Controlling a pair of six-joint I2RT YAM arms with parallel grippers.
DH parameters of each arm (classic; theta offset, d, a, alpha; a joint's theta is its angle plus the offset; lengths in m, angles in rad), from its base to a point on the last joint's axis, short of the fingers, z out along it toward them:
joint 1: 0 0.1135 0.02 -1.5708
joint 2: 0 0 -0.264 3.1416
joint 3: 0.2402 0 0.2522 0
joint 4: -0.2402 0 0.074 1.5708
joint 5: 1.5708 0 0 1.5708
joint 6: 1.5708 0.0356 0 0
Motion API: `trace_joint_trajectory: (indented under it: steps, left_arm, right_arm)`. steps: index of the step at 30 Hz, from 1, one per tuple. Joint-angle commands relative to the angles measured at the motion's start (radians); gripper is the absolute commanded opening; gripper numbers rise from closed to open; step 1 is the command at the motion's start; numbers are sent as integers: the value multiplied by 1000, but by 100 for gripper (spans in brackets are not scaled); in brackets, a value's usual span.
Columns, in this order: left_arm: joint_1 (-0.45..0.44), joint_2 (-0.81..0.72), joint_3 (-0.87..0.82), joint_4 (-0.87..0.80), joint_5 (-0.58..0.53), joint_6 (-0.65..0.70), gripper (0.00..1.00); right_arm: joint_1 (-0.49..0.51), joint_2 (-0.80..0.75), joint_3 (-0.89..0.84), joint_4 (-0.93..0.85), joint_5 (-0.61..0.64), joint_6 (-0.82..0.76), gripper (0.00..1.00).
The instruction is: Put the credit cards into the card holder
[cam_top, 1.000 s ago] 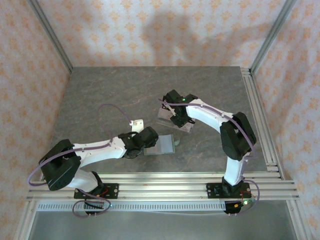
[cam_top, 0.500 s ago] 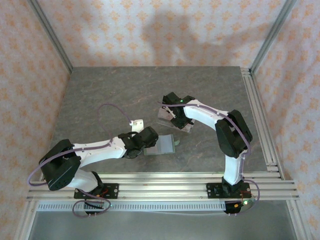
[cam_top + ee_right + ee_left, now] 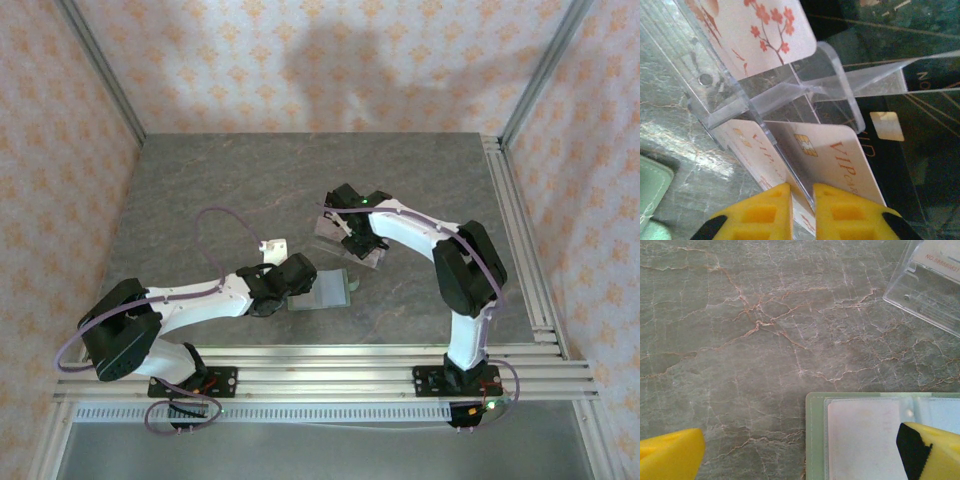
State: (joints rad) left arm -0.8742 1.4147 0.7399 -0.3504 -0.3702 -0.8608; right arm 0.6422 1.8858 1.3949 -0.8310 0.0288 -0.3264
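Overhead, the card holder point(image 3: 335, 290) lay open near the table's point(image 3: 210, 190) front edge, just beside the clear stand point(image 3: 345, 248), with bare marbled stone wide to the left and back. The left gripper point(image 3: 800, 452) hung fully spread above the holder's left rim, empty. The right gripper point(image 3: 802, 202) stood nearly closed, closing around the edge of a pale credit card point(image 3: 840, 155) in the stand, black cards point(image 3: 925, 130) beside it. Patterned walls point(image 3: 400, 60) and a metal rail point(image 3: 520, 230) closed the space.

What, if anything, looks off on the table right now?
Nothing stands out. Cards sit in the clear stand, the right gripper closing on a pale VIP card; the green card holder lies open and flat by the open left gripper. No spill or damage.
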Motion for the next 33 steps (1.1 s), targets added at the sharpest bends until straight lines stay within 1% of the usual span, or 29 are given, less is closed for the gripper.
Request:
trace_joint_trajectory:
  steps: [1,5,10,14,33]
  left_arm:
    - [7,10,16,-4,-17,22,100]
    - [7,10,17,-4,-17,22,100]
    - [6,12,19,-4,-17,22,100]
    - [7,11,18,-4,-16,22,100]
    - [7,22,24,-4,-13,22,100]
  right_arm:
    - [-1,-19,-10,-59,-55,1,11]
    - [0,-20,-4,-73,-73,-2,5]
    - [-1,-7,4,-83,-95,-4,4]
    - [-3,6,4,-86,-91,-4,0]
    - [-18,-33,108,-169,-105,-7,0]
